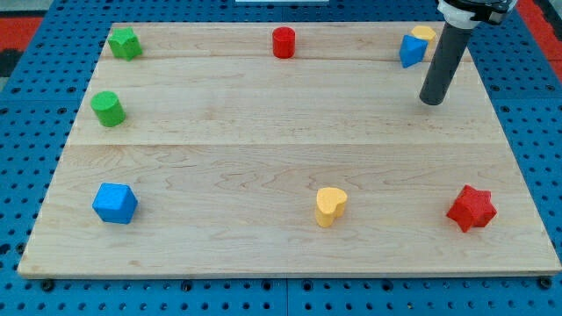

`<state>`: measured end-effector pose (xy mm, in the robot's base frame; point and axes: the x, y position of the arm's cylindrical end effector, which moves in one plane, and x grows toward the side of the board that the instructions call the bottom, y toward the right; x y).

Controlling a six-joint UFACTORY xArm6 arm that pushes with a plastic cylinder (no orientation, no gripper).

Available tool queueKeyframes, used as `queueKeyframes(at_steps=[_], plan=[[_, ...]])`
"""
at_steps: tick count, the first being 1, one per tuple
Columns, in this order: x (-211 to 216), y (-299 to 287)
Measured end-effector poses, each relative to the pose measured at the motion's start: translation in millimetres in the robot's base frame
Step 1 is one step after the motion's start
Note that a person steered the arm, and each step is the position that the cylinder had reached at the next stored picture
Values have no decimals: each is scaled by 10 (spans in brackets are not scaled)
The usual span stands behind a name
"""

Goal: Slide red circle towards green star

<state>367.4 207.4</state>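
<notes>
Bare and pushing nothing, my tip (431, 100) rests well right of the red circle (283, 42), so the approach seems barely begun and I must get round its right side to push it left toward the green star (125, 42).

One camera looks down steeply from the near side at the whole table (290, 254)
</notes>
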Motion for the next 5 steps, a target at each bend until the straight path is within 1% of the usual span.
queueKeyframes(at_steps=[1,2,3,4,5], plan=[[0,-336],[-66,-1095],[-321,-1578],[-686,-1735],[-1032,-1735]])
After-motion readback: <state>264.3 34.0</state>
